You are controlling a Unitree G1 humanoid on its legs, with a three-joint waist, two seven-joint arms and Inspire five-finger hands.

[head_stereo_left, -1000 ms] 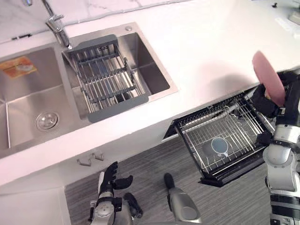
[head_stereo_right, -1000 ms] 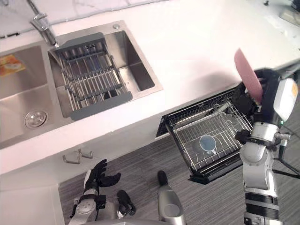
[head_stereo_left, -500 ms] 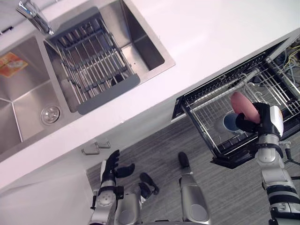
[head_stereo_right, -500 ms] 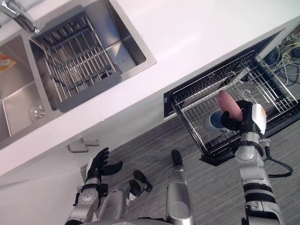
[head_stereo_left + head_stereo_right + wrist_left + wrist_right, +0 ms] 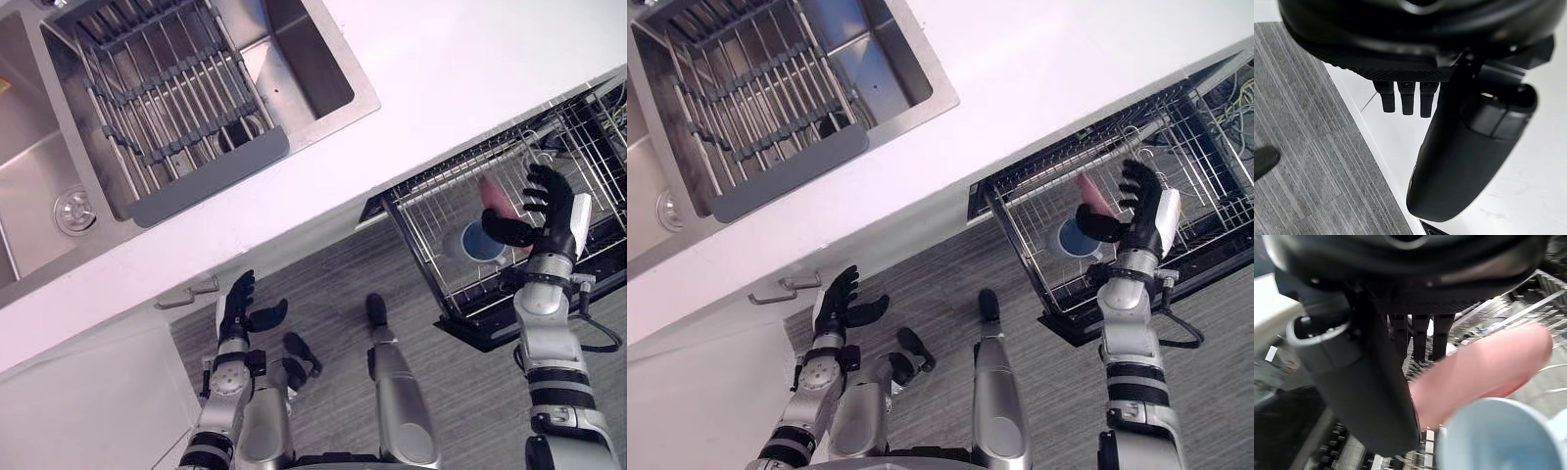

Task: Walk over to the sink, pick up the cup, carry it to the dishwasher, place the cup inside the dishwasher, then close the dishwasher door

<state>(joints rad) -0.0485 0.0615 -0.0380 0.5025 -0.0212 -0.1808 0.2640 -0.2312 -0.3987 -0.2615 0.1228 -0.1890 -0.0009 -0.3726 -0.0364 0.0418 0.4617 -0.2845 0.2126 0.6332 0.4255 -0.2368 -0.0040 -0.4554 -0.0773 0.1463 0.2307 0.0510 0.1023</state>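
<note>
Opened since half a second ago, the right hand (image 5: 549, 211) is no longer gripping the pink dish (image 5: 493, 199) and is holding its fingers spread and released over the dishwasher rack (image 5: 436, 196), with the dish sitting in the rack at about 9 o'clock from the palm. The blue cup (image 5: 473, 242) is lying in the same rack at about 8 o'clock from that hand, just beside the thumb tip. The left hand (image 5: 238, 311) is hanging relaxed and empty at 7 o'clock in the head views.
</note>
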